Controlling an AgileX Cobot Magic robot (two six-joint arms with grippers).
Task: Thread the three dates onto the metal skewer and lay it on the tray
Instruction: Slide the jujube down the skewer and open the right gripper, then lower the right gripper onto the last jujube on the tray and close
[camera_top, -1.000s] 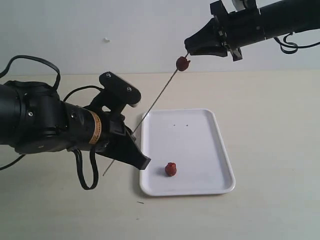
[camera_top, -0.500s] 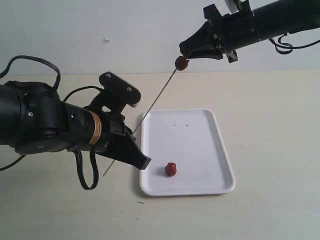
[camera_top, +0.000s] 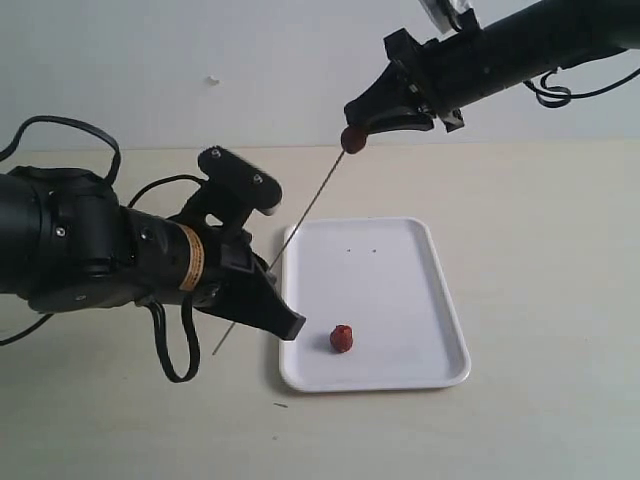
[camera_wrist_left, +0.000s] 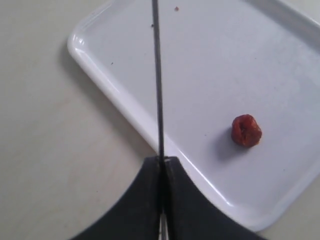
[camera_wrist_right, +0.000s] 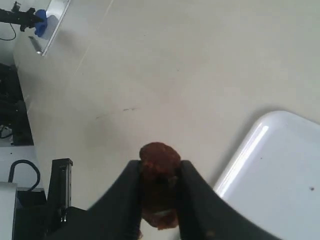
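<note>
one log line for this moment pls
left gripper: shut on metal skewer, one date on shaft | right gripper: shut on date at skewer's upper tip | tray: one loose date

Tray: flat white rectangular tray (camera_top: 440, 300) on the beige tabletop (camera_top: 540, 220), right of the left gripper (camera_top: 288, 325)
Loose date: wrinkled red-brown date (camera_top: 342, 338) in the tray, near its front-left corner
Skewer: thin silvery metal skewer (camera_top: 308, 208) slanting from the left gripper over the tray's left rim up to the right gripper (camera_top: 355, 128), behind the tray
Held date: second wrinkled date (camera_top: 352, 140) between the right gripper's fingers, at the skewer's upper end
</note>
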